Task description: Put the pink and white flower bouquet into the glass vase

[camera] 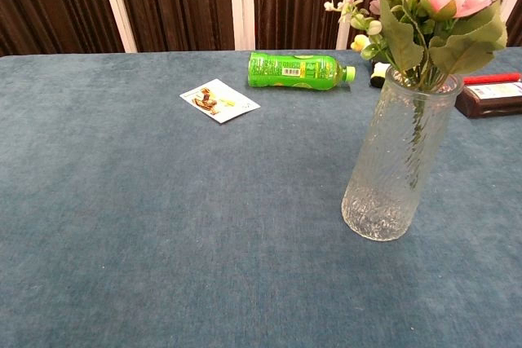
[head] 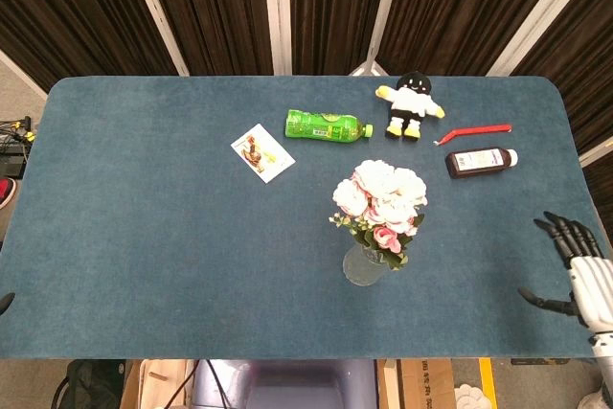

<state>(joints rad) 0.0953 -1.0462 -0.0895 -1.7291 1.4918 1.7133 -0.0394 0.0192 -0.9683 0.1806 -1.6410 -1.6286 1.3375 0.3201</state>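
I see the flowers [head: 379, 200] standing in the vase [camera: 395, 170]. The stems go down inside the glass, and the pink and white blooms and green leaves stick out of the top. The vase stands upright on the blue worktop [head: 153, 227], near the front edge and a bit to the right of the middle.

My right hand [head: 580, 275] is at the right edge of the worktop, well apart from the vase. Its fingers [head: 559, 230] are spread apart and hold nothing. I only see this hand from the head view. I cannot see my left hand in either view.

Farther back on the worktop a green bottle [head: 327, 125] lies on its side. A small card [head: 261, 152] with a picture on it lies to the left of the bottle. A little black and white stuffed toy [head: 412, 103] lies to the right of the bottle. Near the right end I see a red pen [head: 474, 131], and just in front of it a dark brown bottle [head: 480, 161] with a white cap lies on its side. Dark curtains [head: 211, 7] hang behind the worktop.
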